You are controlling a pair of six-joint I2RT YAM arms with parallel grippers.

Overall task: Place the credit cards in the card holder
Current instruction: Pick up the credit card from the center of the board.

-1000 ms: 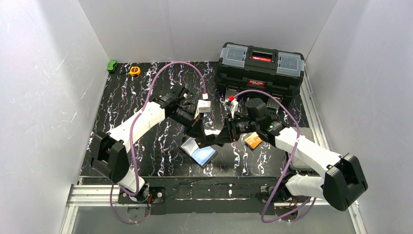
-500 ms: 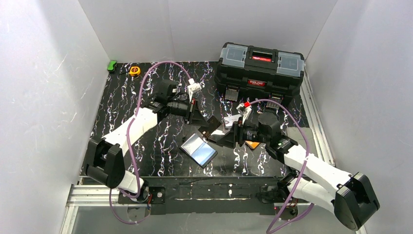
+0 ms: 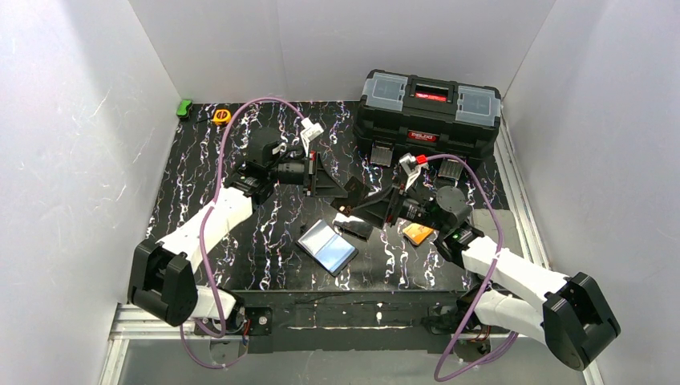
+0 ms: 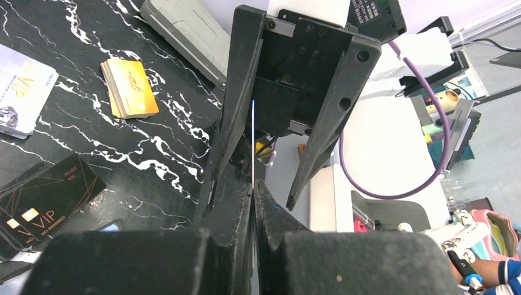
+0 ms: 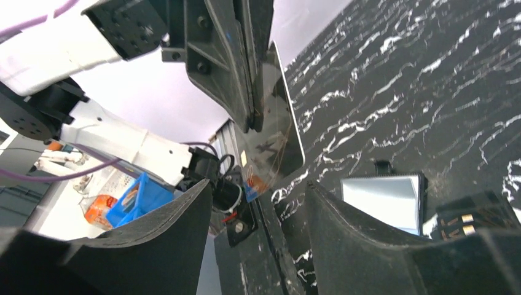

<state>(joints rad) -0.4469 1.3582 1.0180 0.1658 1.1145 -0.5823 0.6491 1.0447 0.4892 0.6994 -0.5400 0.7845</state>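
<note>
Left jaws clamped on credit card edge, aloft. Card holder open on desk, 6 o'clock of it. Right jaws spread, gripping nothing. Risk: thin pinch slips at handover, card drops beside sleeves.

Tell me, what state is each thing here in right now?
left gripper: shut on dark card
right gripper: open, holding nothing
card holder: open, lying flat on the table
orange cards: stacked on the table
black VIP card: flat on the table
silver VIP card: flat on the table
toolbox: lid closed
</note>
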